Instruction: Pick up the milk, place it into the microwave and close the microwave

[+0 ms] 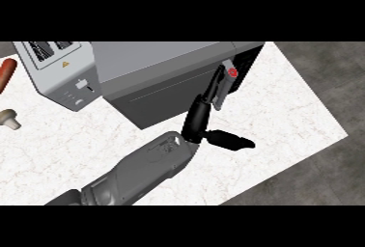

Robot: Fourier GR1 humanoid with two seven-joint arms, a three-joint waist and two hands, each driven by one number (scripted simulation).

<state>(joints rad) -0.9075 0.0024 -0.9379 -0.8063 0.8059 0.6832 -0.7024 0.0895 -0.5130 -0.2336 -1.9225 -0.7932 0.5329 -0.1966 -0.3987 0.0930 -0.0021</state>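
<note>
"So, what is the left hand (194, 126) doing?"

"It's released, not clenched. Its fingers (205, 102) are straight and lie along the microwave door (227, 86), with the thumb (231, 140) splayed out toward the counter's right edge. It holds nothing. The grey forearm (143, 169) comes in from the counter's near edge, close beside the microwave (164, 60)."

"And the milk?"

"I can't see it plainly. A small red round thing (231, 72) shows in the gap between the door and the dark inside, and it may be the carton's cap. If so, the milk is already in, right at the mouth. The door is ajar and seen almost edge-on."

"Then what could go wrong?"

"Mostly three things, I'd judge. If the carton is that near the opening, the closing door may catch it and tip it or stop short. Flat fingers on a thin door edge could slide off toward the far edge of the counter (285, 120), and the door would be left unlatched. A push along the door instead of square to it could also shove the whole microwave toward the toaster (61, 72) at the far left corner."

"Is anything else at risk?"

"Hardly. The sausage (6, 75) and the small beige thing (8, 118) lie at the left edge, well apart from the arm. The right hand doesn't show."
</note>
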